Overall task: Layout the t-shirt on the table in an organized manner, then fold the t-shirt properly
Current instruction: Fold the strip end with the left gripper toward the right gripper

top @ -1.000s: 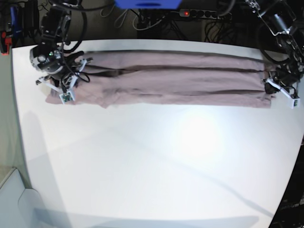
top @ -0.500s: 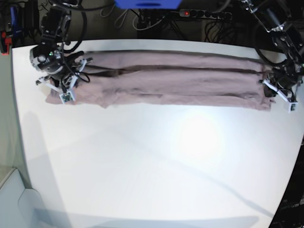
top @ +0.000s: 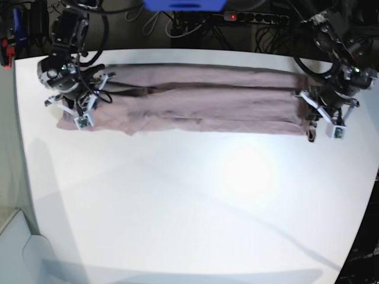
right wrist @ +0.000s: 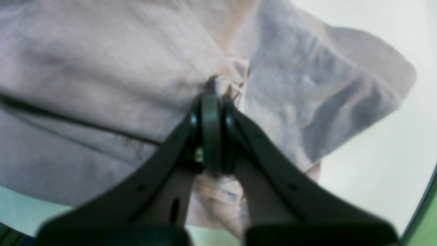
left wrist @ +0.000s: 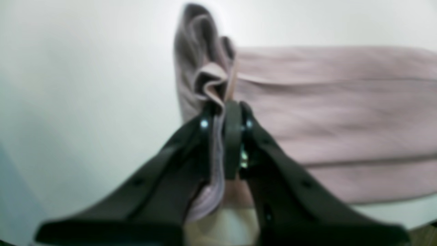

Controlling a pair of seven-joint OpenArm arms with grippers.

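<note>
The mauve-pink t-shirt (top: 201, 100) lies as a long narrow band across the far part of the white table (top: 195, 201). My left gripper (top: 312, 120) is at the band's right end in the base view, shut on a bunched fold of the t-shirt (left wrist: 211, 78) that rises above its fingers (left wrist: 232, 136). At the band's other end my right gripper (top: 89, 100) is shut on the cloth too. In the right wrist view its fingers (right wrist: 210, 130) pinch a puckered edge of the t-shirt (right wrist: 102, 68), and a loose flap hangs to the right.
Behind the table's far edge lie dark cables and a power strip with a red light (top: 232, 16), with a blue object (top: 183, 5) next to them. A pale bin-like shape (top: 18, 242) stands off the table's near left corner. The table's right edge (top: 366, 195) curves inward.
My left gripper has moved left in the base view with the shirt's end in it, shortening the band. The right arm has not moved.
</note>
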